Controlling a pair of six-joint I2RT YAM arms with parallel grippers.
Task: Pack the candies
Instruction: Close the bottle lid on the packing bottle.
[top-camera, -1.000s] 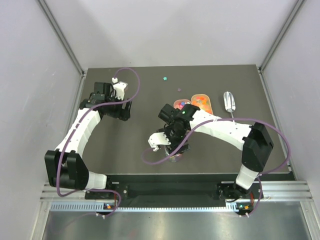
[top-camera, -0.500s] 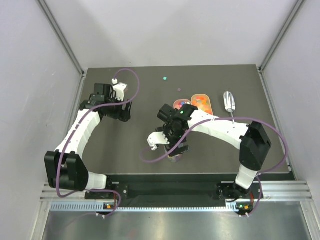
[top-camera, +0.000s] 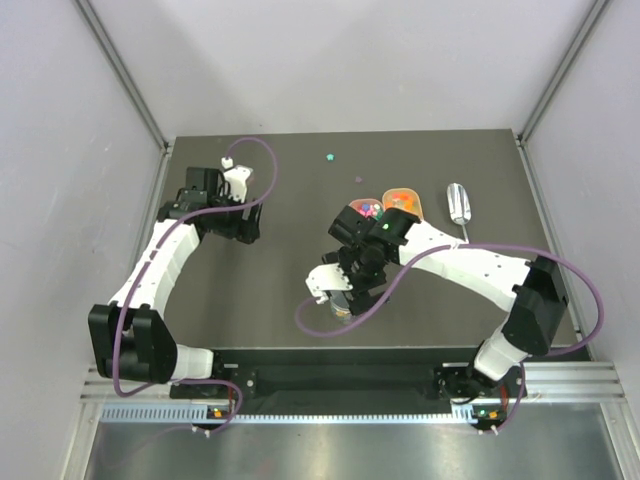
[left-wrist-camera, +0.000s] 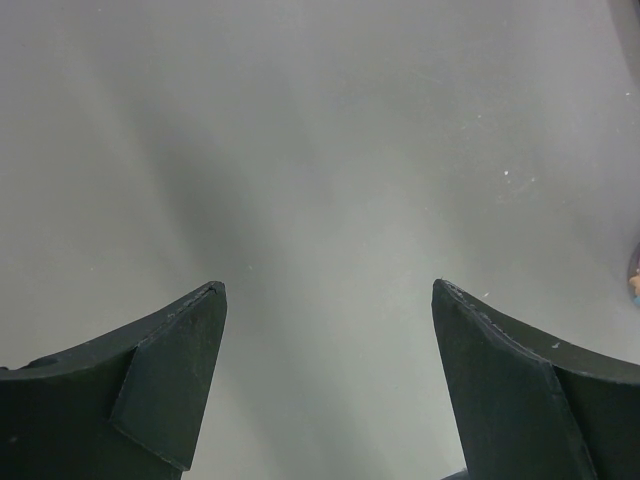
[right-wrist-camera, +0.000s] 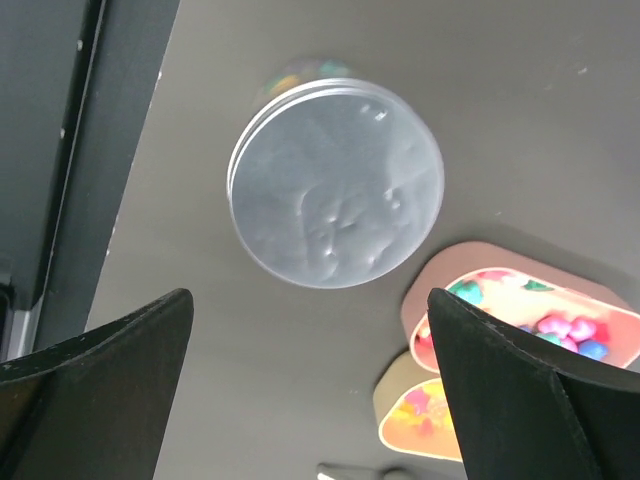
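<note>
The candies (right-wrist-camera: 560, 325) fill a pink oval tray (top-camera: 362, 209) and an orange oval tray (top-camera: 404, 203) at the middle back; both show in the right wrist view, the orange tray (right-wrist-camera: 425, 415) lower. A round clear jar with a silver lid (right-wrist-camera: 335, 185) stands shut on the table, coloured sweets showing through its wall. In the top view the jar (top-camera: 343, 310) is mostly hidden under my right gripper (top-camera: 352, 288). My right gripper (right-wrist-camera: 308, 292) is open and empty above it. My left gripper (top-camera: 248, 228) is open and empty over bare table (left-wrist-camera: 327, 284).
A metal scoop (top-camera: 459, 203) lies right of the trays. Two loose sweets, green (top-camera: 328, 156) and purple (top-camera: 358, 180), lie farther back. A purple cable (top-camera: 318, 322) loops beside the jar. Grey walls enclose the dark table; its black front edge (right-wrist-camera: 110, 150) runs beside the jar.
My right arm has swung its elbow out to the right and the gripper has shifted slightly right over the jar. The left arm has not moved.
</note>
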